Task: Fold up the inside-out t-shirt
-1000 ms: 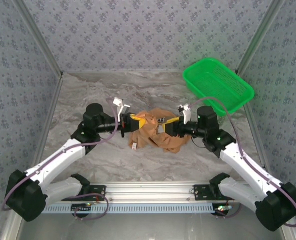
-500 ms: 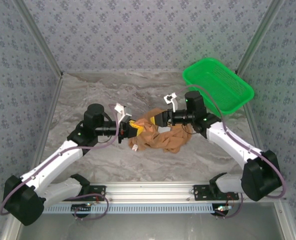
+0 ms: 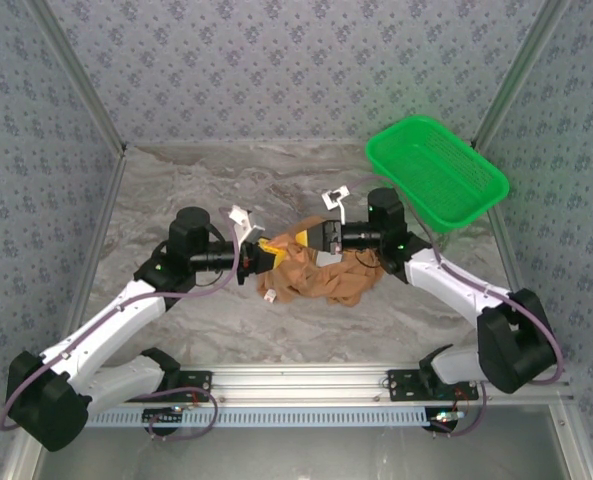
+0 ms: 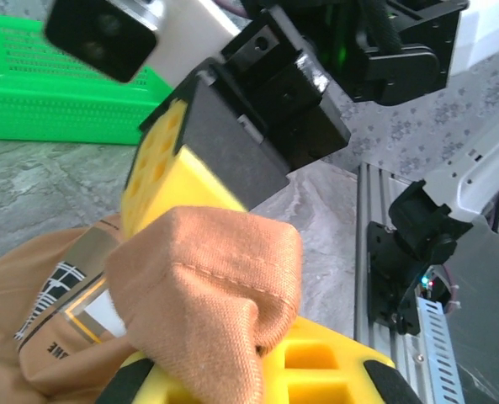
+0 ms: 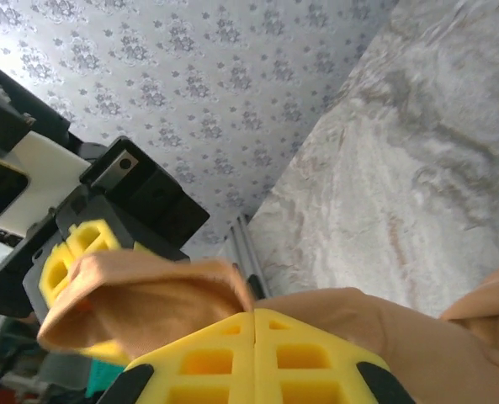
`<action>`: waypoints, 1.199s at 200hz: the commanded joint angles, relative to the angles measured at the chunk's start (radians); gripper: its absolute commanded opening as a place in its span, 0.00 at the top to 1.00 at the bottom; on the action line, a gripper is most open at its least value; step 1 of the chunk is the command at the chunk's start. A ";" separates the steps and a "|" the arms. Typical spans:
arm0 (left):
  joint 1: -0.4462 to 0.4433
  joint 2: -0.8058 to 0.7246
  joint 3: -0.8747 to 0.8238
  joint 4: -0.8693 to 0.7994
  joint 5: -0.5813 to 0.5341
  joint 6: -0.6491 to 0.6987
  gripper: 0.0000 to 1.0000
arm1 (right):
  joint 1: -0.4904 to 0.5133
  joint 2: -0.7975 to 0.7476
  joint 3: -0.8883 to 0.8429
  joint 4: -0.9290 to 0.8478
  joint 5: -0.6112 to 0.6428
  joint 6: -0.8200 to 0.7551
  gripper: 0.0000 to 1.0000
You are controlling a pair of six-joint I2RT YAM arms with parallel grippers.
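The inside-out t-shirt (image 3: 326, 278) lies crumpled in an orange-tan heap at the middle of the table. Its left end is lifted between the two grippers. My left gripper (image 3: 265, 254) is shut on a stitched fold of the cloth (image 4: 207, 286), which bulges over the yellow fingers (image 4: 333, 364). My right gripper (image 3: 312, 238) faces it from the right, a hand's width away. Its yellow fingers (image 5: 299, 353) are pressed together, with a flap of the shirt (image 5: 148, 295) pinched at their tip. A printed patch (image 4: 60, 295) shows on the cloth below.
A green mesh basket (image 3: 436, 170) stands at the back right, also seen behind the right gripper's body (image 4: 30, 93). Patterned walls close the table on three sides. A metal rail (image 3: 306, 385) with both arm bases runs along the near edge.
My right arm swung left and back to the shirt's upper left part, its open jaws then shut on the cloth beside the left gripper. The left gripper kept its hold and shifted slightly.
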 commanded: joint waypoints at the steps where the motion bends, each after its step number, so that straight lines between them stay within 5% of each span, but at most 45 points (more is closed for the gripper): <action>1: 0.000 0.014 0.003 0.013 -0.054 -0.004 1.00 | -0.030 -0.124 0.014 -0.129 0.091 -0.085 1.00; 21: 0.002 0.052 0.000 0.021 -0.068 -0.009 1.00 | -0.035 -0.207 0.039 -0.344 0.251 -0.273 1.00; 49: 0.005 0.105 -0.001 0.060 -0.012 -0.010 1.00 | -0.029 -0.227 0.020 -0.427 0.430 -0.290 1.00; 74: 0.003 0.110 -0.002 0.084 0.015 -0.015 1.00 | 0.012 -0.146 0.019 -0.430 0.376 -0.275 0.64; 95: 0.003 0.103 -0.001 0.074 0.015 -0.008 1.00 | 0.057 -0.083 0.031 -0.410 0.321 -0.288 0.49; 113: 0.004 0.101 -0.002 0.070 0.013 -0.006 1.00 | 0.075 -0.035 0.036 -0.371 0.278 -0.263 0.45; 147: 0.003 0.106 0.001 0.054 0.004 -0.001 1.00 | 0.090 -0.020 0.026 -0.344 0.264 -0.245 0.51; 210: 0.003 0.107 -0.008 0.049 -0.029 -0.002 1.00 | 0.082 -0.100 0.036 -0.458 0.337 -0.305 0.97; 240: 0.004 0.122 -0.021 0.073 -0.061 -0.026 1.00 | 0.052 -0.210 0.039 -0.534 0.387 -0.370 1.00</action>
